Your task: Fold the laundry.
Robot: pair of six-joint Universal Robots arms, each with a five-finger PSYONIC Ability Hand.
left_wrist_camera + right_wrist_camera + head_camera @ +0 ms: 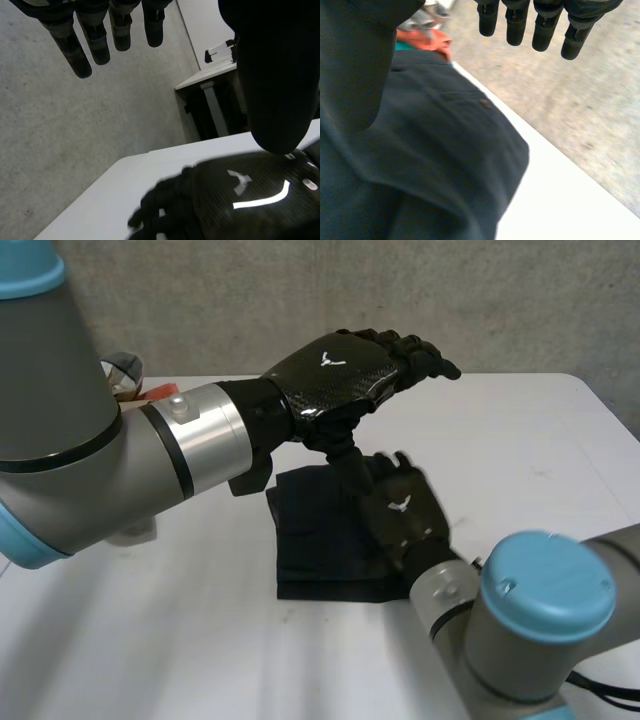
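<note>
Right hand (405, 515) is over dark cloth (315, 560), fingers (547, 35) straight (left hand (335, 375) likewise).

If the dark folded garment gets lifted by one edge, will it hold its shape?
Probably not: the dark garment shows soft, rounded folds, so it would likely droop and unfold. Lying thin and flat, it's probably light and may slide on the white table.

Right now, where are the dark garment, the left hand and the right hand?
dark garment (320, 550), head view, on its flat near part
left hand (340, 370), head view, on the hand's back
right hand (405, 512), head view, on the hand's back
</note>
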